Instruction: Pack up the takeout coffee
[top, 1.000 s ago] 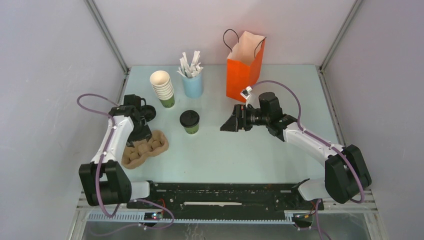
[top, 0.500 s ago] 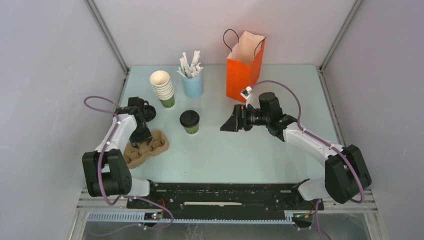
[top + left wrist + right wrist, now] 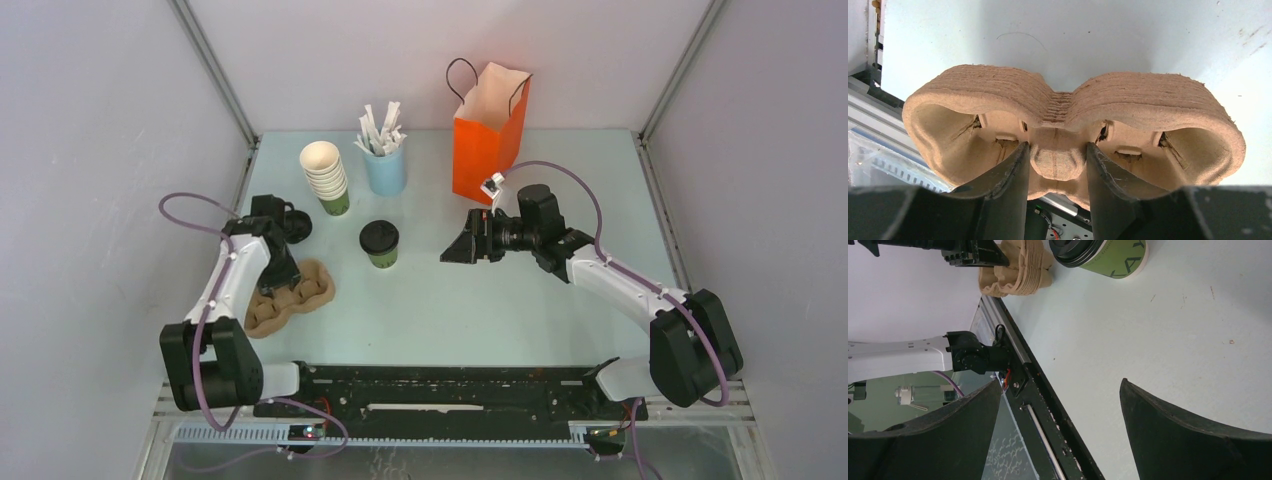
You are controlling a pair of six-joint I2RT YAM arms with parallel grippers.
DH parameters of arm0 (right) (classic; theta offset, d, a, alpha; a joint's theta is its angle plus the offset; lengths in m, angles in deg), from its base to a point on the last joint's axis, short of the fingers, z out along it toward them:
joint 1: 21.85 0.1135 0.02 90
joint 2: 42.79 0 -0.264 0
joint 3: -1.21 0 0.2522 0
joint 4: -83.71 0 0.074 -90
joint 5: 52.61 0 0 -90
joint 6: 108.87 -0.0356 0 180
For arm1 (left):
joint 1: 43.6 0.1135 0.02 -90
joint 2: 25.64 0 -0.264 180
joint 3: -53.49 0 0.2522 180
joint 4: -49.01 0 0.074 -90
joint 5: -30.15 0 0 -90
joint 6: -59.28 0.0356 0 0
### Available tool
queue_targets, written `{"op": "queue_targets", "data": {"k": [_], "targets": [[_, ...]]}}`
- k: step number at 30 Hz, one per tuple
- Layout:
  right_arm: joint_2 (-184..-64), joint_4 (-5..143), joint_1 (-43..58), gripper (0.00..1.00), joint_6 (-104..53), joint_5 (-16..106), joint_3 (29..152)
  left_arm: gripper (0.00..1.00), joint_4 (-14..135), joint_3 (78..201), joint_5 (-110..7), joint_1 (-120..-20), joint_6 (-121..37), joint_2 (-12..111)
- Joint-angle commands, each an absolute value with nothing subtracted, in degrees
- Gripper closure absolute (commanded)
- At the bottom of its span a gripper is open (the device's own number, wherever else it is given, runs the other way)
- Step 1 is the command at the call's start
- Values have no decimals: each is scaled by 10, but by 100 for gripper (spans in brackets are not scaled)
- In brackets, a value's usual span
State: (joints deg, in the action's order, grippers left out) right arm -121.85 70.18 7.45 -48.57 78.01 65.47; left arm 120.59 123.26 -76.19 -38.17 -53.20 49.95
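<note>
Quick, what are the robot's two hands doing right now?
Left gripper: closed on the middle post of the cardboard cup carrier.
Right gripper: open, holding nothing.

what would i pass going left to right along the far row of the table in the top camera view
stack of cream-and-green cups → light blue cup of white sticks → orange paper bag
</note>
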Motion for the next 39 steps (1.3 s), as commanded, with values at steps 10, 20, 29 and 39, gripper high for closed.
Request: {"op": "queue_targets", "data": {"k": [10,20,29,39], "targets": [[-1219,722,79,3,-484,789,653,63,1216,1260,-760,-364,-503,489],[-1221,720,80,3,-481,787,653,66,1192,1305,-716,-369,-518,499],[-1224,723,79,3,-485,789,653,58,1182,1292,-705,-367,-509,555],[-1228,725,80,3,-484,791,653,20,1174,1288,-783,-519,-495,484]]}}
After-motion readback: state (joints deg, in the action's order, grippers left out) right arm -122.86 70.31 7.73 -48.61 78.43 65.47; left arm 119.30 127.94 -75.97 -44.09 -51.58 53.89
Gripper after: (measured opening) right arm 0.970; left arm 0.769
